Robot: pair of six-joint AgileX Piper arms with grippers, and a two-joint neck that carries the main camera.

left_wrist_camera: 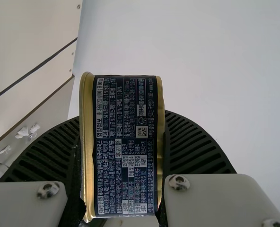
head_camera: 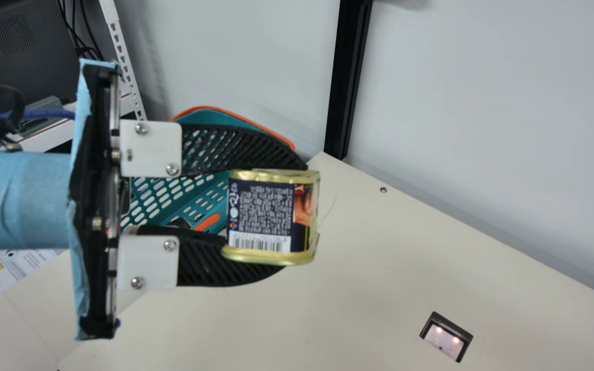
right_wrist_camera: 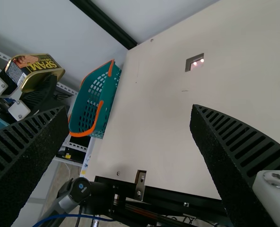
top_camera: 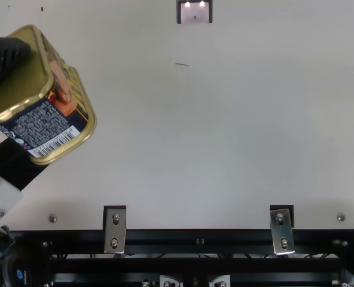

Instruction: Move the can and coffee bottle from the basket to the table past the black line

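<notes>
Out at nine to ten o'clock in the main view sits the basket (head_camera: 214, 116). Whether the coffee bottle is in there, behind those black fingers, I cannot tell! Across its front comes the left pincer (head_camera: 293, 217), reaching in from nine o'clock and clamped on the can (head_camera: 261, 211), one finger on each gold end, up in the air near the middle of the dial. That's a hold out by the tips, so here's the danger: a jolt or a slackening squeeze could let the can pivot or slide out. And with a finger beneath it, coming straight down on the counter (head_camera: 405, 257) could put knuckle before tin; it probably wants a turn of the wrist first. Let go too high and those rounded corners might roll it over, perhaps short of the line. Round to half past four, a small lit frame (head_camera: 446, 337): land on that and the can may rock. Over to the right pincer (right_wrist_camera: 129, 109), spread wide, nothing between its fingers; two arms closing in on the basket together could clash or shove it.
</notes>
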